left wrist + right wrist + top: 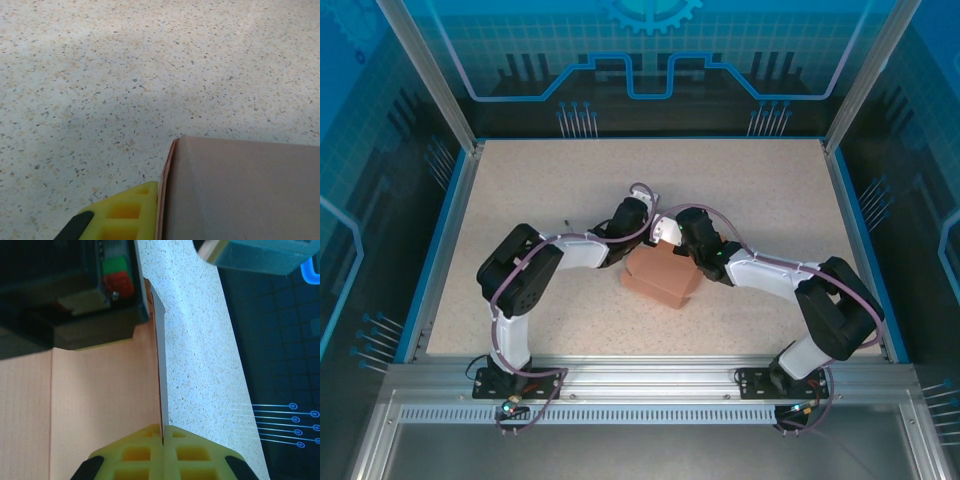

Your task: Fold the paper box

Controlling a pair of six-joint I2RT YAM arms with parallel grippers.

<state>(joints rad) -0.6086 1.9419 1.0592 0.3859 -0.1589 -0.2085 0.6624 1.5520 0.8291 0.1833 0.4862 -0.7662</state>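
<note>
Salmon-pink card: the paper box sits mid-table between both arms. Left gripper: one yellow finger lies against the card edge; jaws nearly closed. Right gripper: fingers pinched tight on a thin panel edge.

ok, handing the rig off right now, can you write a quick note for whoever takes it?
Right gripper: shut, pinching a thin edge of the paper box.
Left gripper: one finger against the box's side wall, the other hidden behind the card; grip unconfirmed.
Box: middle of the table, between both arms.
Done: the card is up off flat, with walls standing.
Left: probably the closing folds. The arms cover part of the top, so check before moving.
</note>
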